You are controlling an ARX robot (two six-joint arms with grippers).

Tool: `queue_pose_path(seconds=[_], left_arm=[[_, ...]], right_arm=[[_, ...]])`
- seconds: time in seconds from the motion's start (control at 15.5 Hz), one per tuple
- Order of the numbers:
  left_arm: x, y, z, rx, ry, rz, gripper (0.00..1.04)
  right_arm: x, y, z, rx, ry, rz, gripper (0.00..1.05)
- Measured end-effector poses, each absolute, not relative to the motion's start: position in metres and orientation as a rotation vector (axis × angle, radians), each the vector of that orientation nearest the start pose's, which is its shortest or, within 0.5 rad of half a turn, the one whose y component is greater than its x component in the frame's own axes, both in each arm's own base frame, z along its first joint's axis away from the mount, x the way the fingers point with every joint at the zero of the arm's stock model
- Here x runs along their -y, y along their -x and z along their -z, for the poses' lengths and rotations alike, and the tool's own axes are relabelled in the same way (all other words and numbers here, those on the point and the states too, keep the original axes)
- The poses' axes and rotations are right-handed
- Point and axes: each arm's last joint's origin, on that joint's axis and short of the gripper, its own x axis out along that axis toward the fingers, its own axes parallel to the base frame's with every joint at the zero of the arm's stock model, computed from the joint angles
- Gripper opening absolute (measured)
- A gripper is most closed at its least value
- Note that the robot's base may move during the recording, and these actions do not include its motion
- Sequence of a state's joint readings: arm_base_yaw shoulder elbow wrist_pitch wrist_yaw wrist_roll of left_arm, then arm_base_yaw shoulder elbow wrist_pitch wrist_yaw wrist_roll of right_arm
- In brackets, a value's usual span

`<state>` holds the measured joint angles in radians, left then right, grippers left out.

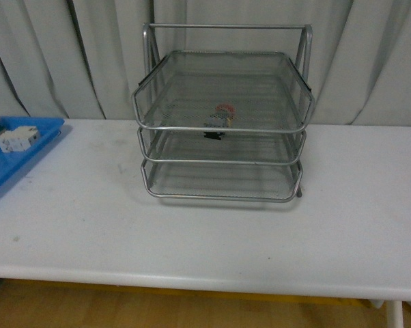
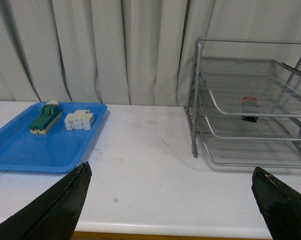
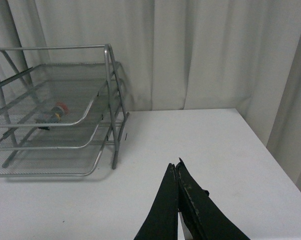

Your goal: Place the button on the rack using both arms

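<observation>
buttons (image 1: 221, 117): 1, in rack (image 1: 222, 126) | left hand (image 2: 173, 200) spread, empty | right hand (image 3: 177, 172) closed, empty

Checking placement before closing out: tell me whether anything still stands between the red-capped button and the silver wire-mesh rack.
Nothing does: the red-capped button already lies in the silver wire-mesh rack, apparently on its middle tier.

The silver wire-mesh three-tier rack (image 1: 222, 160) holds a small button (image 1: 221, 120) with a red cap, seemingly over blue and yellow. The white table (image 1: 205, 225) carries a blue plastic tray (image 2: 45, 150) at its left edge.
</observation>
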<state>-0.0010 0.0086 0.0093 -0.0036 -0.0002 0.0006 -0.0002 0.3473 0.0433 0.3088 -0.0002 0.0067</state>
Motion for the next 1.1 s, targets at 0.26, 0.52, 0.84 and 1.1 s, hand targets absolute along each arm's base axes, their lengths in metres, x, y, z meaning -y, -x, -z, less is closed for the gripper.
queue_pose_path(seconds=[0.26, 0.52, 0.84, 1.1], left_arm=[[0.0, -0.098, -0.166, -0.003, -0.001, 0.001, 0.98], [0.0, -0.098, -0.166, -0.003, -0.001, 0.001, 0.98], [0.0, -0.098, -0.166, -0.002, -0.001, 0.001, 0.98], [0.0, -0.098, -0.166, -0.003, -0.001, 0.001, 0.98]], right_arm=[[0.0, -0.112, -0.17, 0.01, -0.006, 0.0, 0.02], [0.0, -0.109, -0.17, 0.014, -0.006, 0.0, 0.02], [0.0, -0.097, -0.168, 0.014, -0.006, 0.001, 0.02], [0.0, -0.097, -0.167, 0.004, -0.006, 0.0, 0.02]])
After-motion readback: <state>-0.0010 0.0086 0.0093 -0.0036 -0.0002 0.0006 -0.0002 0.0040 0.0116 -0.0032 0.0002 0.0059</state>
